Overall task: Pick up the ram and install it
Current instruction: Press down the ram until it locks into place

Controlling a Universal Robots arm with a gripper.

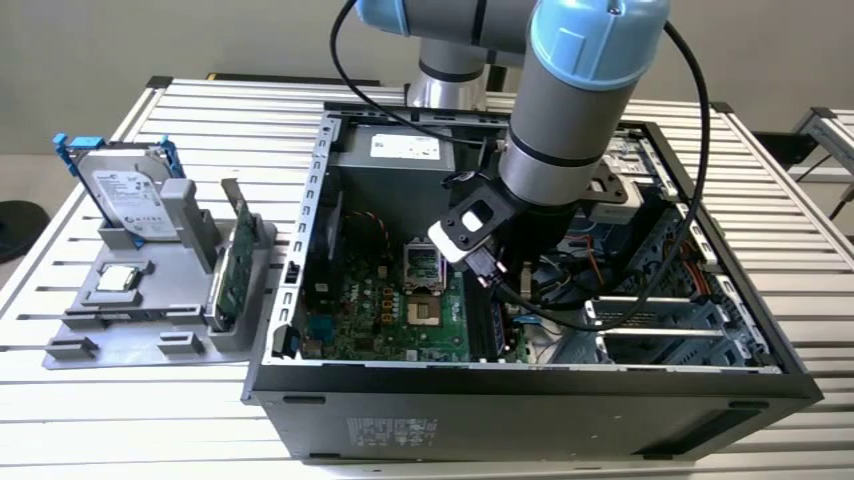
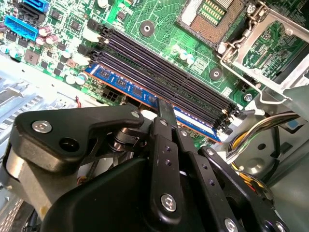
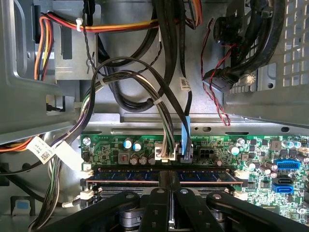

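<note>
The ram (image 2: 120,83) is a dark blue stick lying along the outermost memory slot of the green motherboard (image 2: 159,24), its ends at the white slot latches (image 3: 240,176). In both wrist views my gripper (image 2: 164,108) is shut on the ram's middle, its black fingers (image 3: 159,203) close together over the top edge. In the first wrist view the ram (image 3: 207,176) runs level under my gripper (image 3: 167,178). The exterior view has my gripper (image 1: 510,288) reaching down inside the open computer case (image 1: 534,385).
Black memory slots (image 2: 159,67) lie beside the ram, and the CPU socket (image 2: 212,14) sits beyond them. Cable bundles (image 3: 145,72) hang close behind. Outside the case, at the exterior view's left, a grey holder (image 1: 134,330) carries a hard drive (image 1: 127,190) and a green card (image 1: 238,265).
</note>
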